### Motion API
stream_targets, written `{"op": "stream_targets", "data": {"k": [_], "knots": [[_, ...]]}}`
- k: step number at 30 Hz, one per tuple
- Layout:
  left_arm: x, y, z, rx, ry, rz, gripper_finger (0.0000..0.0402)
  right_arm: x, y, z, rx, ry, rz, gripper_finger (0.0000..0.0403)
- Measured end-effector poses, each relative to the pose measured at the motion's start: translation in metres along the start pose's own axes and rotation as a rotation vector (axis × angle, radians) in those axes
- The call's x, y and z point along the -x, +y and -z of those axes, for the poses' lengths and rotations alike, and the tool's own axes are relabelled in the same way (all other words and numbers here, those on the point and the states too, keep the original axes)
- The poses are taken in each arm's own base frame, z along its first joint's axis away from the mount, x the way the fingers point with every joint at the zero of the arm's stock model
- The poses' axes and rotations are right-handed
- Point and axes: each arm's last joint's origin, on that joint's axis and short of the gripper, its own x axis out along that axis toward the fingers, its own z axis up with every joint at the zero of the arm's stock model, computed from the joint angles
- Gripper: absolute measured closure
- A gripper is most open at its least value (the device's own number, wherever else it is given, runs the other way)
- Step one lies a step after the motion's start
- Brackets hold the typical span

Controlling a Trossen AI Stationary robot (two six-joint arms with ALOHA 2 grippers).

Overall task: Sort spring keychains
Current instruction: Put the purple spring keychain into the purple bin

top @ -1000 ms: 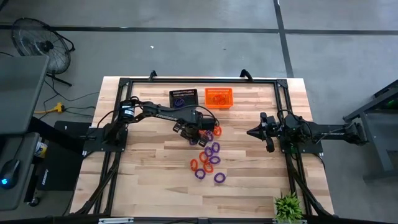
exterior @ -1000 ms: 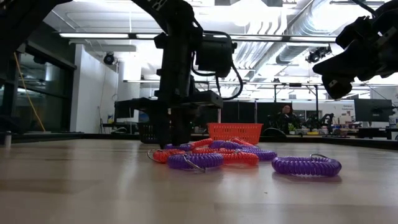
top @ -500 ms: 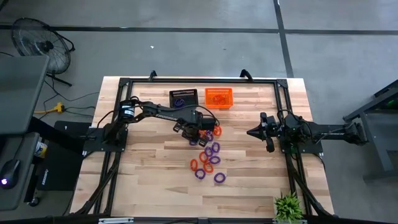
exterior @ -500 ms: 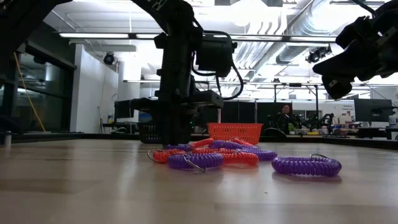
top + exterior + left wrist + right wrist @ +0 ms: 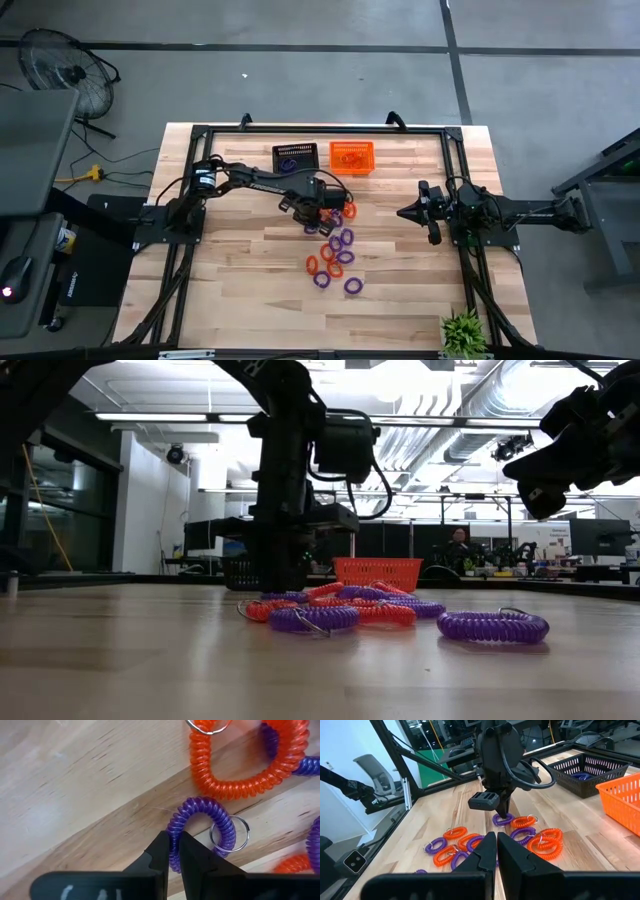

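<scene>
At the pile's far-left corner, nearest the baskets, the left gripper (image 5: 311,213) stands down on the table, its jaws pinched on the coil of a purple keychain (image 5: 202,827). The wrist view shows the fingertips (image 5: 161,851) nipping one side of the loop, which lies flat on the wood with its metal ring (image 5: 229,833) just beside them; an orange keychain (image 5: 250,762) lies close beyond it, seemingly apart. So the grip looks set, and the likely next move is a straight lift, then a carry toward the black basket (image 5: 296,158), which sits just up-table from this gripper and already holds purple. The orange basket (image 5: 352,158) sits just beside it, to the right. The remaining keychains (image 5: 337,252) trail from the gripper down toward the table's middle, purple and orange mixed, some touching. Far right, the right gripper (image 5: 405,212) hangs above the table with jaws pressed together on nothing, well apart from the pile, so the left arm is the nearer one.
</scene>
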Motion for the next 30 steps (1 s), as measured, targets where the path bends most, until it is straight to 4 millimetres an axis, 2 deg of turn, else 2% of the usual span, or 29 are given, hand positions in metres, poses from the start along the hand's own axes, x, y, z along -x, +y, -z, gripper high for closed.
{"op": "stream_targets", "data": {"k": [12,19,30], "knots": [[0.008,0.002,0.003,-0.013,0.008,-0.001,0.0378,0.000,0.000,0.000,0.000,0.000,0.000,0.0392],[0.029,0.004,0.005,-0.035,-0.031,0.032,0.0378,0.000,0.000,0.000,0.000,0.000,0.000,0.0392],[0.081,0.020,0.017,-0.034,-0.143,0.030,0.0378,0.000,0.000,0.000,0.000,-0.001,-0.001,0.0392]]}}
